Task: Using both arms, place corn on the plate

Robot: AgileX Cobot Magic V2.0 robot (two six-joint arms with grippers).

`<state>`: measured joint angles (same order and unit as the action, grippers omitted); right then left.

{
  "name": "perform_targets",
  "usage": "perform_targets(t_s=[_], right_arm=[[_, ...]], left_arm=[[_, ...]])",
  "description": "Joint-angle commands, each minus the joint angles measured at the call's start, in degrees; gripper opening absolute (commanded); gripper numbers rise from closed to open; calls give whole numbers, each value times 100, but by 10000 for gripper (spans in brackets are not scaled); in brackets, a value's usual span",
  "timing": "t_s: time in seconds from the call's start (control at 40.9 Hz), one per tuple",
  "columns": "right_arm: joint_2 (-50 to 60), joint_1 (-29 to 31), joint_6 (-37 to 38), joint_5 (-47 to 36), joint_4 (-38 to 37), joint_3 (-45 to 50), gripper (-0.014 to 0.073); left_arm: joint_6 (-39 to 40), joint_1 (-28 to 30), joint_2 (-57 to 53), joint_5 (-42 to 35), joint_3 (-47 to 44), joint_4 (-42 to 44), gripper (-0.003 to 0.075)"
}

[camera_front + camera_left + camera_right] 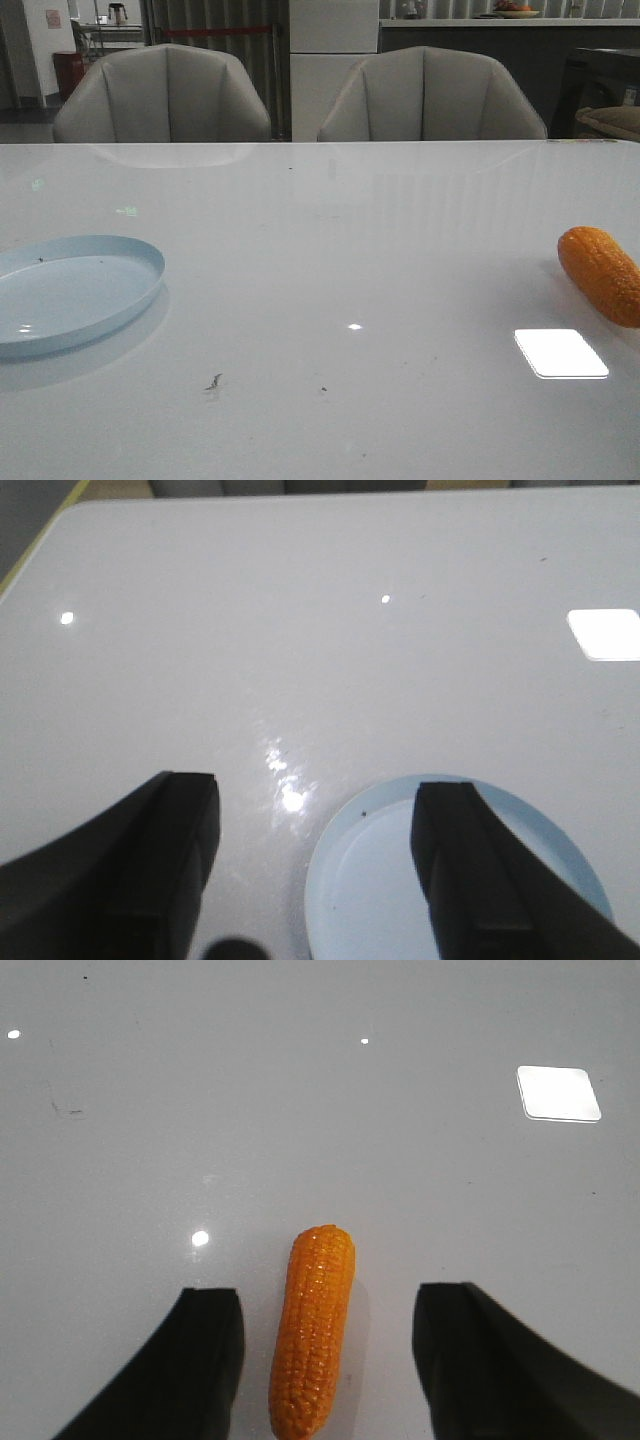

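The orange-yellow corn (602,273) lies flat on the white table at the right edge of the front view. In the right wrist view the corn (312,1328) lies lengthwise between the two dark fingers of my right gripper (327,1305), which is open and apart from the cob on both sides. The pale blue plate (60,290) sits on the table at the left. My left gripper (314,795) is open above the plate's edge, with the plate (380,880) showing between and under its fingers. Neither gripper shows in the front view.
Two grey chairs (165,95) stand behind the table's far edge (320,142). Bright light reflections lie on the glossy tabletop (560,353). Small dark specks (214,382) mark the surface near the front.
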<state>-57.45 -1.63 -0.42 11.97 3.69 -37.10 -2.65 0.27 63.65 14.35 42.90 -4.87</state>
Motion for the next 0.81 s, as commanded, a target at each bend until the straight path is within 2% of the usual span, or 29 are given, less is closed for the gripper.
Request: perform_targets(t_s=[0.0,0.147,0.367,0.489,0.782], right_arm=[[57,-19,2,-449,-49,-170,488],[57,-19,2,-487,-49,-170,488],[57,-19,2,-487,-49,-170,488],[57,-19,2,-490,-49,-170,488],[57,-19,2,-490,-49,-170,488]], left_arm=[[46,211,439,482,797,-172,479],[36,198,1431,1533,1629,58,479],[36,185,2704,2418,2457,94,479],[36,185,3224,2641,2688,39,479],[36,185,4077,2449,2754,-118,479]])
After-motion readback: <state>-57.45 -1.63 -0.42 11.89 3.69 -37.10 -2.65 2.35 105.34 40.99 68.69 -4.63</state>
